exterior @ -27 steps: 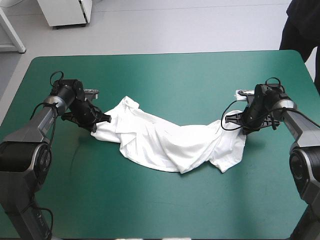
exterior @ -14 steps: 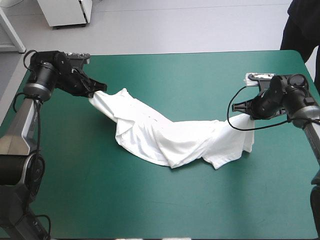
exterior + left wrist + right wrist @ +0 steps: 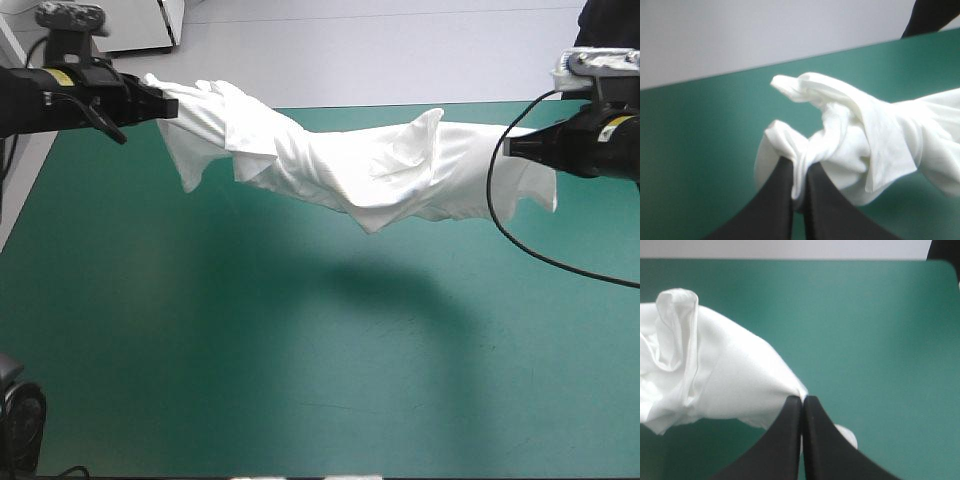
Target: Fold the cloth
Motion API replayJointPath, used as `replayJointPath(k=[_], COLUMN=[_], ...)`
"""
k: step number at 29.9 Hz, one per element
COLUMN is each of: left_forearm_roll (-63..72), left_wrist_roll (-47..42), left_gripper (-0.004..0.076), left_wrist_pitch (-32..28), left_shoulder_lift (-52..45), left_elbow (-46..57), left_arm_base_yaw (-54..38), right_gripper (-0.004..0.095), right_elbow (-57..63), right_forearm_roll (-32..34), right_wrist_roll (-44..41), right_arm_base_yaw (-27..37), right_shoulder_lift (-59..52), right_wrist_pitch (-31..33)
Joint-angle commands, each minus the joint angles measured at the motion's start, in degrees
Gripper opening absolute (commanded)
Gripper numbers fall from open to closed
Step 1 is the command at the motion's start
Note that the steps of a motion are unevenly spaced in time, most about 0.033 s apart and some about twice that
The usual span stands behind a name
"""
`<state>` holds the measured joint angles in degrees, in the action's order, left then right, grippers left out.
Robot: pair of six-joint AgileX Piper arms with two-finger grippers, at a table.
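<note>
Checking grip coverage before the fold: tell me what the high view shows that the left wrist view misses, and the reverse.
Only the high view: the right claw shut on the far end, and the whole T-shirt hanging stretched between both claws, clear of the table, with its shadow below. Only the left wrist view: the left claw close up, shut on a twisted bunch of fabric. Both: the white T-shirt, the left claw gripping it, the teal-green cover.

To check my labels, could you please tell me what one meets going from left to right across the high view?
left gripper → T-shirt, hanging in the air above the table → right gripper
</note>
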<state>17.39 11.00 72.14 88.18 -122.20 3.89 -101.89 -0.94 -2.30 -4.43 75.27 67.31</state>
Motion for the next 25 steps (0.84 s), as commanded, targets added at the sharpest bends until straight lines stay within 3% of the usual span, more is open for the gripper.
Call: replayJointPath(k=[1,12,19,25], left_forearm_roll=[4.5,7.6,7.2,7.2], left_wrist_roll=[1.0,1.4,1.0,-0.4], left_gripper=[-0.0022,-0.0022,-0.0022,-0.0022], left_wrist_pitch=[0.6,1.0,1.5,1.6], left_shoulder_lift=[-6.0,-13.6,-14.4,-18.0], left_elbow=[-6.2,-15.9,-13.8,0.6], left_arm_base_yaw=[0.0,0.0,0.0,0.0], right_gripper=[-0.0013,-0.0012,-0.0012,-0.0012], right_elbow=[-7.5,-28.0,-26.3,-15.2], right_forearm_roll=[0.0,-3.9,-5.9,-8.3], right_wrist_roll=[1.2,3.1,2.3,2.3], right_arm_base_yaw=[0.0,0.0,0.0,0.0], right_shoulder_lift=[-3.9,-6.2,-6.4,-8.9], right_wrist_pitch=[-1.4,3.9,4.2,4.2])
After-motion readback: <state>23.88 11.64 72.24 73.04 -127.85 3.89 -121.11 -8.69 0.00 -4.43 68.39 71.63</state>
